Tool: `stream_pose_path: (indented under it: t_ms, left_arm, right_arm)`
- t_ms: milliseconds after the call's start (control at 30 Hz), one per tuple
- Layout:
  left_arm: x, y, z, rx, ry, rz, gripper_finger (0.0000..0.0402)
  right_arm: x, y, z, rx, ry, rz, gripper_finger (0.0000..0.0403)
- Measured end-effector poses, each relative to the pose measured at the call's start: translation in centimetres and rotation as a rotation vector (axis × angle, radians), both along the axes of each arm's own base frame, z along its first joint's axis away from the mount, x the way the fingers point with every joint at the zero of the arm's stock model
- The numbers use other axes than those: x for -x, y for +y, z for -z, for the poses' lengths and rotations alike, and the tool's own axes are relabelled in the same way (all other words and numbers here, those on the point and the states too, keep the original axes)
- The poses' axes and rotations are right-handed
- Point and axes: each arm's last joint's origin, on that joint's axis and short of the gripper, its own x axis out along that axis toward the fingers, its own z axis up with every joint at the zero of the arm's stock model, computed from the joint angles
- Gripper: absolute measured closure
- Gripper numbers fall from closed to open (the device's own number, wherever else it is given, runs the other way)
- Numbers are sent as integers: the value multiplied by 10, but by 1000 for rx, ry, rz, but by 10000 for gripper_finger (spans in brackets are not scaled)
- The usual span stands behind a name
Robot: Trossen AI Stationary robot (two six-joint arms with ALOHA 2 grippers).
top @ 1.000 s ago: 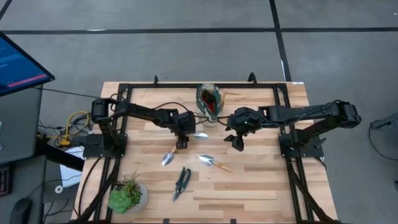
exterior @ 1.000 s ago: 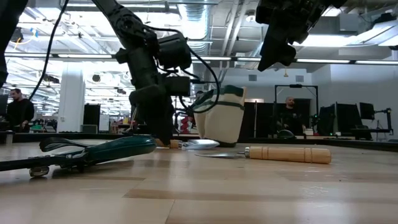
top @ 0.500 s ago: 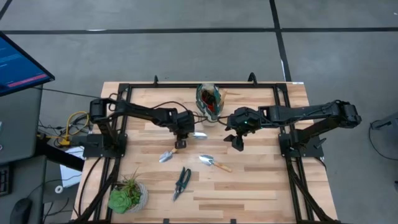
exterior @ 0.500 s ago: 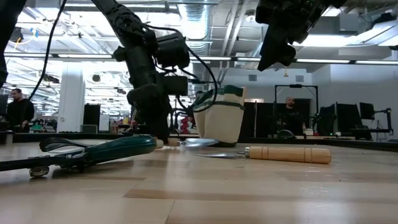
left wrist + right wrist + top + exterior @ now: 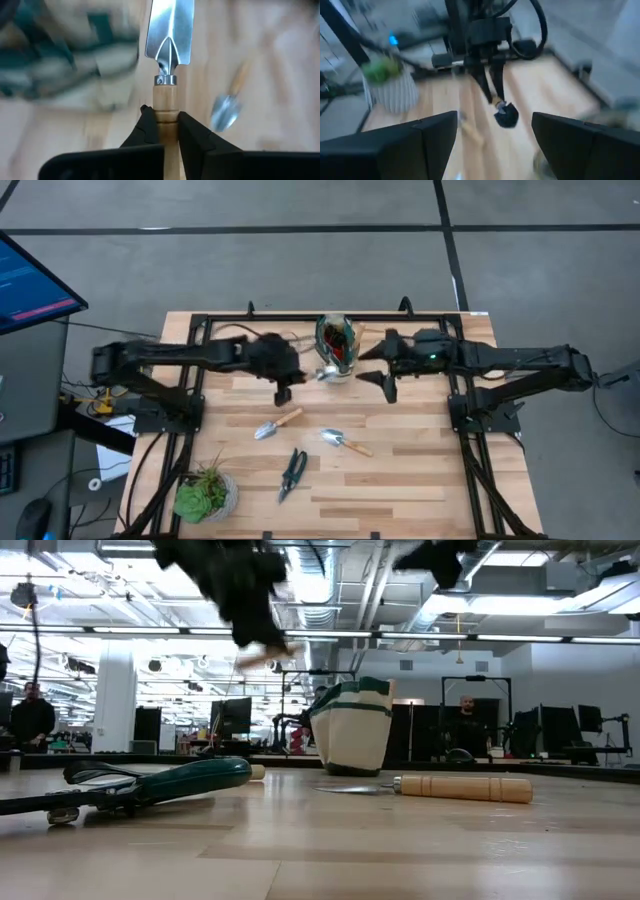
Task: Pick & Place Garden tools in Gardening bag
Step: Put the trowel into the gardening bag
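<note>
A: From the wrist we see the left gripper [image 5: 165, 125] clamped on a trowel's wooden handle [image 5: 165, 102]; from above, its blade sits at seven o'clock of the gardening bag [image 5: 337, 343].

B: The right gripper [image 5: 385, 365], at the bag's three o'clock, is spread wide. We read no labels; a trowel [image 5: 276, 423], another trowel [image 5: 343, 442] and shears [image 5: 292, 473] lie below.

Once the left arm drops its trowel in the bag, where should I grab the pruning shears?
Take the pruning shears across the paired dark handles, coming straight down from above. They lie flat on the table, closed, running roughly lengthwise toward the front edge, so turn the fingers crosswise to them. The left gripper is busy clamping a trowel by its wooden handle.
</note>
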Motion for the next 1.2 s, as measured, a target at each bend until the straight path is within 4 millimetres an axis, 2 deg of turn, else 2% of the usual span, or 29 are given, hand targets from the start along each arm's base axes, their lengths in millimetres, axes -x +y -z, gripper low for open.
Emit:
stream_pose_path:
  t_ms: [100, 233, 300, 400, 533, 667, 833, 967, 1200]
  left_arm:
    - [19, -4, -42, -5, -223, -3, 395]
    - [47, -10, -91, -16, -534, 24, 395]
    - [60, -13, -110, -8, -657, 38, 395]
    - [72, -16, -124, 26, -759, 69, 395]
    - [70, -18, -125, 77, -777, 120, 395]
    - [56, -17, -116, 126, -734, 160, 394]
    - [44, -15, -110, 138, -729, 192, 394]
    - [41, -15, -110, 129, -747, 198, 394]
    - [39, -13, -110, 96, -762, 199, 394]
  right_arm:
    - [-5, -4, -14, 85, -153, -2, 154]
    - [-19, -11, -20, 191, -267, 2, 154]
    - [-27, -12, -19, 224, -308, -19, 154]
    - [-39, -16, -19, 259, -374, -73, 154]
    - [-61, -20, -29, 285, -414, -166, 154]
    - [-84, -22, -44, 289, -456, -271, 154]
    - [-104, -23, -59, 280, -472, -366, 154]
    - [-111, -23, -60, 266, -446, -391, 154]
    - [-112, -19, -62, 265, -471, -399, 154]
